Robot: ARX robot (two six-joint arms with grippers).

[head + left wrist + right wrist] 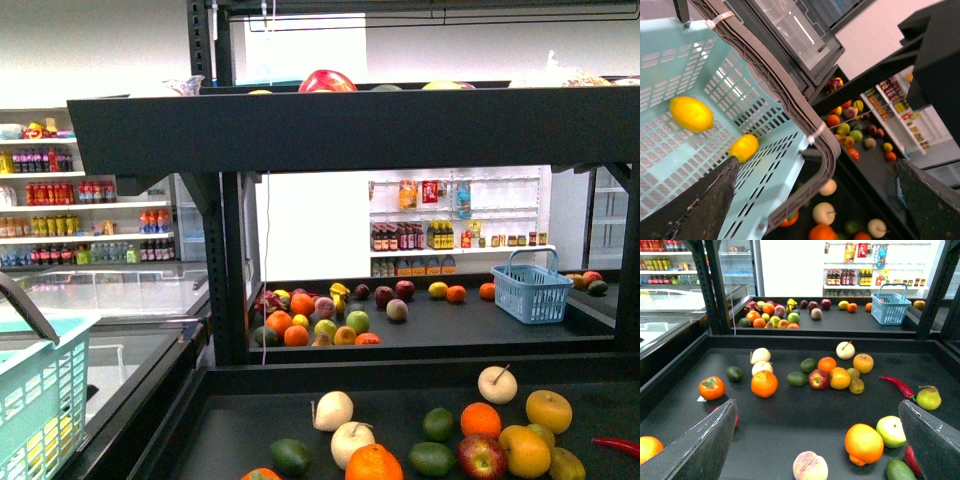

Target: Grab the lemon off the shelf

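Two lemons (691, 114) lie in my green basket (765, 165), so fruit stays put. Left claw (815, 200) hangs wide open above them, holding nothing. Right claw (817, 440) waits wide open and empty over the shelf (805, 415)

Front view: level, faces the shelf (350, 130) head-on, near its lower tray, teal basket (40, 400) at frame edge. Left wrist view: tilted, close above the teal basket (715, 100), shelf trays behind it. Right wrist view: low over the lower tray (805, 410), facing the blue basket (891, 307). All three share the shelf's fruit trays.
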